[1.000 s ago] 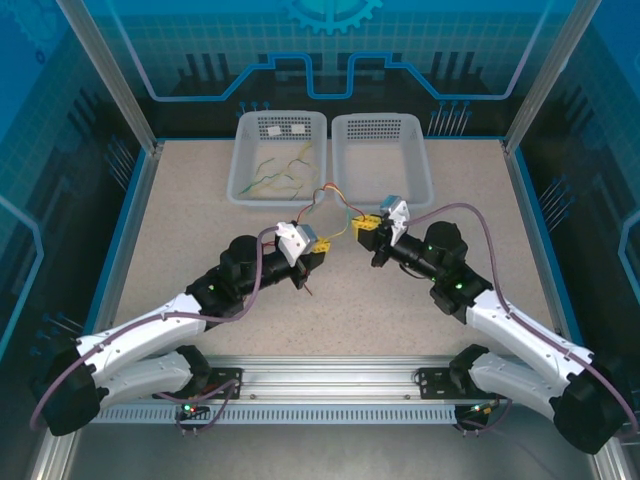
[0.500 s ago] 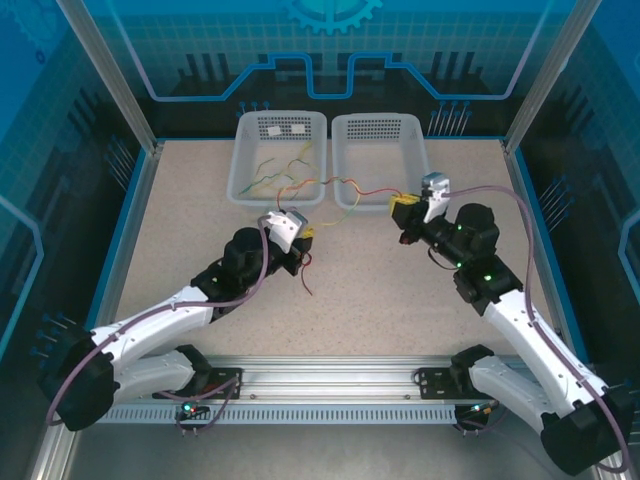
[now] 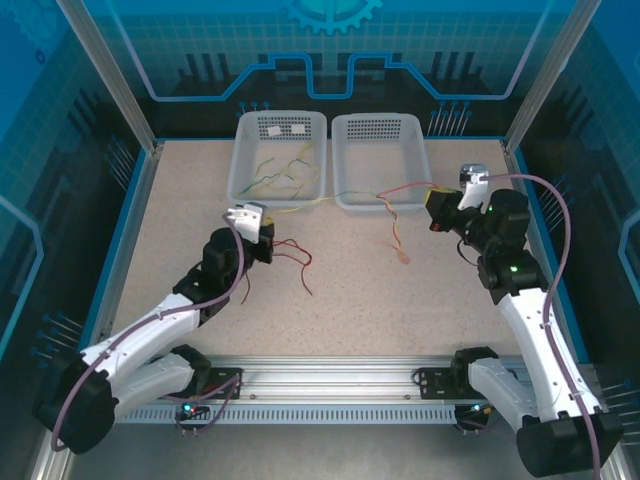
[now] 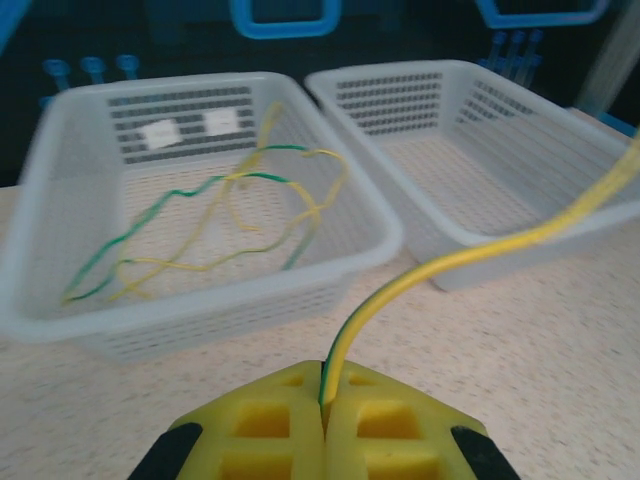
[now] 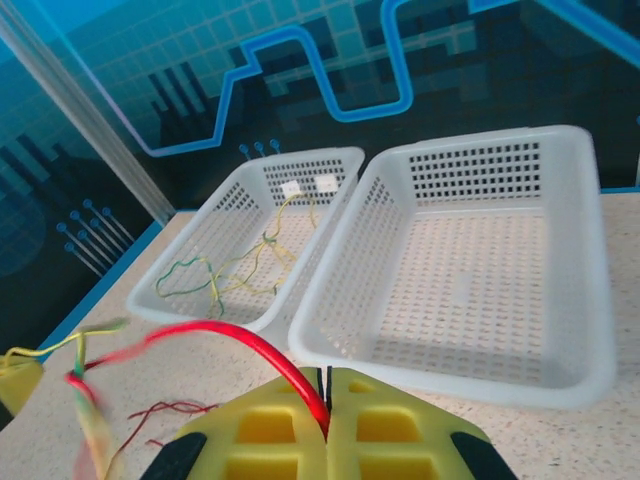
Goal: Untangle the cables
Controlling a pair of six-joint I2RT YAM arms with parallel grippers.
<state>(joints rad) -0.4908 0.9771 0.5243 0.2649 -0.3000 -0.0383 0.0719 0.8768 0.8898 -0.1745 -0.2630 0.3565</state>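
Top external view is showing the two arms spread well apart over the speckled beige table (image 3: 180, 200). The left gripper (image 3: 266, 243) is standing in front of the left white perforated plastic basket (image 3: 237, 165), and its yellow fingers (image 4: 265, 430) are pressing together on the end of a thin yellow-green cable (image 4: 470, 255). This cable is running in the air to the right, along the front of the baskets. The right gripper (image 3: 437, 210) is standing near the right front corner of the right white perforated plastic basket (image 3: 426, 170), and it is pinching a thin red cable (image 5: 230, 340) between its closed pads. The two cables are meeting in front of this basket, where a short twisted piece is going down toward the table. Some thin dark red wires (image 3: 290, 258) are lying on the table just beside the left gripper. Several loose yellow-green cables (image 3: 280, 172) are lying inside the left basket.
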